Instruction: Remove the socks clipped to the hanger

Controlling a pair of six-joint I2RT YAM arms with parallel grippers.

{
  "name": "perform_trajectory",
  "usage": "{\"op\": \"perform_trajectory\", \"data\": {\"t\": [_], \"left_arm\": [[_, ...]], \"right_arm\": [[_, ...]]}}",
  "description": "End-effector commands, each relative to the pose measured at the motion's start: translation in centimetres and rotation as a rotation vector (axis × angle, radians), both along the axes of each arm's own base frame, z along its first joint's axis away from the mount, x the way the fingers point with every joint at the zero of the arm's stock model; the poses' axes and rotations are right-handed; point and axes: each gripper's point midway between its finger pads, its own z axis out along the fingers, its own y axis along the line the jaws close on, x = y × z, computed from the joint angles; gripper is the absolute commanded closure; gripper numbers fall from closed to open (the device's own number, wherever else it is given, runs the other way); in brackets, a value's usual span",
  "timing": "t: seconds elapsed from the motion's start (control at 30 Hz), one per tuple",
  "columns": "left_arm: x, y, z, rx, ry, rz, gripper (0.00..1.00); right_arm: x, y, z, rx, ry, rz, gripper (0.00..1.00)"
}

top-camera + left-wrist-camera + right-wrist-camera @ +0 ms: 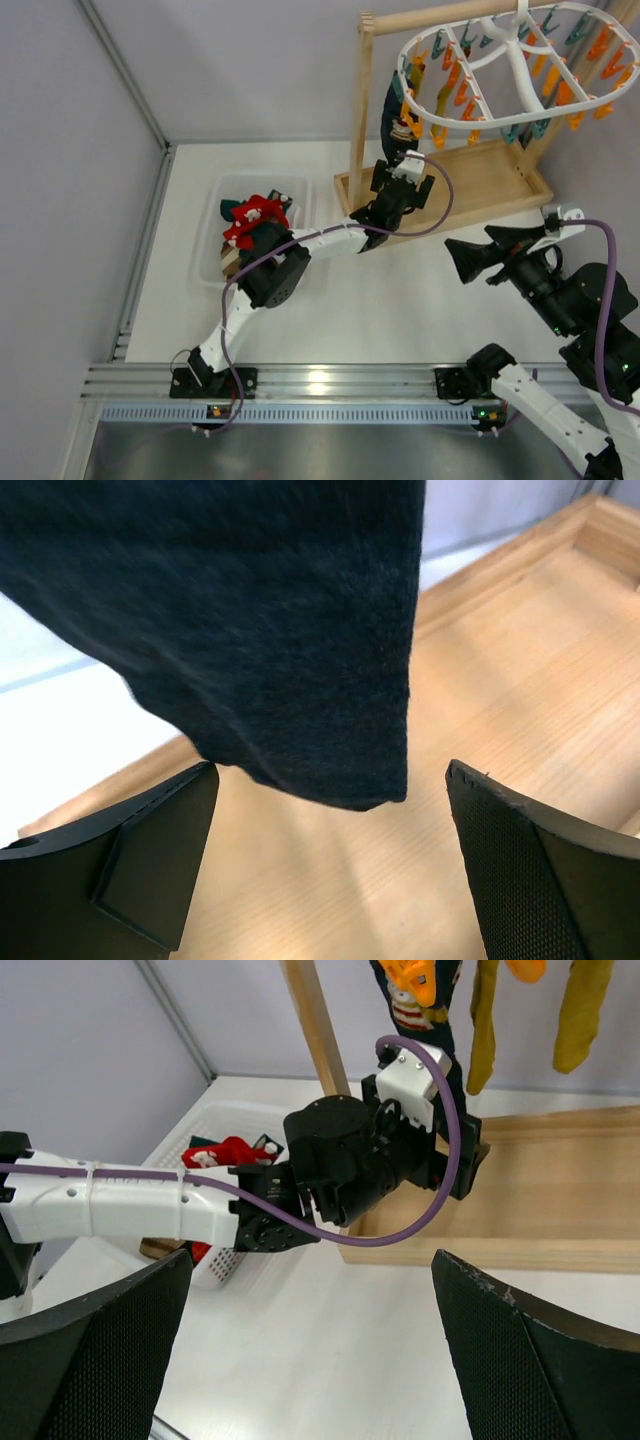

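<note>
The hanger (521, 60) hangs from a wooden stand (490, 180) at the far right of the tabletop, with a dark sock (250, 630) and yellow socks (485, 1020) clipped to it. The left gripper (330, 775) is spread wide around the dark sock's tip without pinching it. The right gripper (458, 262), also wide open and empty, is above the tabletop's right side, and red socks (250, 220) lie in a bin (215, 250) near the left edge.
</note>
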Motion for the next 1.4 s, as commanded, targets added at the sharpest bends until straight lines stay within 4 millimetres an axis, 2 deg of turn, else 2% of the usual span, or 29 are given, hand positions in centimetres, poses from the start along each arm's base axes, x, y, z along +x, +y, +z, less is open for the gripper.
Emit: {"op": "perform_trajectory", "data": {"t": [0.0, 0.07, 0.17, 0.23, 0.27, 0.37, 0.47, 0.5, 0.57, 0.6, 0.67, 0.7, 0.77, 0.8, 0.83, 0.87, 0.9, 0.93, 0.97, 1.03, 1.07, 1.1, 1.23, 1.27, 1.3, 1.37], "left_arm": [[1.1, -0.2, 5.0, -0.069, -0.134, 0.024, 0.01], [1.1, 0.1, 5.6, -0.069, -0.149, 0.035, 0.06], [1.2, 0.5, 6.4, -0.069, -0.181, 0.049, 0.2], [1.3, 0.5, 7.0, -0.071, -0.203, 0.046, 0.24], [1.6, 0.6, 7.1, -0.071, -0.208, 0.049, 0.35], [1.8, 0.6, 8.0, -0.082, -0.225, 0.049, 0.54], [1.7, 0.4, 8.4, -0.085, -0.237, 0.03, 0.65], [1.7, 0.3, 8.7, -0.091, -0.239, 0.026, 0.79], [1.7, 0.3, 8.8, -0.087, -0.242, 0.023, 0.9], [1.7, 0.5, 8.9, -0.084, -0.243, 0.031, 1.0], [1.4, 0.7, 8.9, -0.082, -0.238, 0.037, 1.0], [1.2, 1.0, 8.0, -0.074, -0.221, 0.044, 1.0], [0.3, 1.5, 8.6, -0.086, -0.214, 0.053, 1.0], [0.0, 2.1, 7.2, -0.075, -0.186, 0.072, 1.0], [-0.7, 2.4, 8.2, -0.092, -0.186, 0.076, 1.0], [-1.4, 2.2, 8.0, -0.105, -0.175, 0.069, 1.0], [-2.0, 2.5, 6.9, -0.084, -0.156, 0.07, 1.0], [-2.5, 3.3, 7.8, -0.095, -0.157, 0.1, 1.0], [-3.6, 2.9, 7.7, -0.09, -0.153, 0.093, 1.0], [-4.7, 3.6, 7.2, -0.064, -0.145, 0.132, 1.0], [-5.9, 3.2, 8.0, -0.07, -0.149, 0.117, 1.0], [-6.5, 3.2, 7.5, -0.054, -0.143, 0.118, 1.0], [-9.1, 2.0, 8.5, -0.043, -0.148, 0.092, 1.0], [-10.3, 1.3, 8.6, -0.012, -0.152, 0.085, 1.0], [-10.7, 0.8, 9.0, -0.005, -0.164, 0.085, 1.0], [-12.5, -0.5, 9.4, 0.047, -0.187, 0.081, 1.0]], "right_arm": [[-0.7, 1.4, 0.9, 0.035, -0.037, 0.084, 0.0], [-0.5, 1.5, 0.7, 0.031, -0.038, 0.083, 0.0], [-0.2, 2.0, 0.4, 0.029, -0.034, 0.098, 0.0], [-0.1, 2.3, 0.2, 0.021, -0.024, 0.107, 0.0], [0.0, 2.3, 0.3, 0.014, -0.024, 0.107, 0.0], [0.1, 2.2, 0.4, 0.007, -0.023, 0.103, 0.0], [0.2, 2.3, 0.3, 0.007, -0.018, 0.103, 0.0], [0.1, 2.3, 0.2, 0.007, -0.011, 0.103, 0.0], [0.1, 2.2, 0.1, 0.007, -0.006, 0.101, 0.01], [0.0, 2.2, 0.0, 0.012, -0.001, 0.1, 0.01], [0.0, 2.1, -0.2, 0.017, -0.002, 0.098, 0.01], [0.0, 2.1, -0.1, 0.03, -0.005, 0.094, 0.01], [0.0, 2.0, -0.1, 0.043, -0.006, 0.089, 0.0], [-0.1, 2.2, -0.1, 0.056, -0.004, 0.096, 0.0], [-0.2, 2.3, 0.4, 0.068, -0.016, 0.104, 0.01], [-0.6, 2.8, 0.9, 0.078, -0.027, 0.141, 0.01], [-0.9, 3.0, 1.4, 0.089, -0.038, 0.157, 0.01], [-0.9, 3.3, 1.9, 0.093, -0.046, 0.172, 0.01], [-1.0, 3.5, 2.4, 0.09, -0.056, 0.189, 0.01], [-1.2, 3.8, 3.4, 0.072, -0.06, 0.208, 0.01], [-1.1, 3.8, 3.8, 0.063, -0.062, 0.209, 0.01], [-1.4, 3.5, 5.1, 0.057, -0.089, 0.206, 0.0], [-0.6, 2.8, 6.3, 0.014, -0.077, 0.157, 0.01], [-0.8, 2.2, 7.5, 0.018, -0.095, 0.137, 0.0], [-0.1, 1.5, 6.9, -0.006, -0.061, 0.081, 0.01], [0.3, 0.1, 7.9, -0.016, -0.062, 0.007, 0.01]]}}
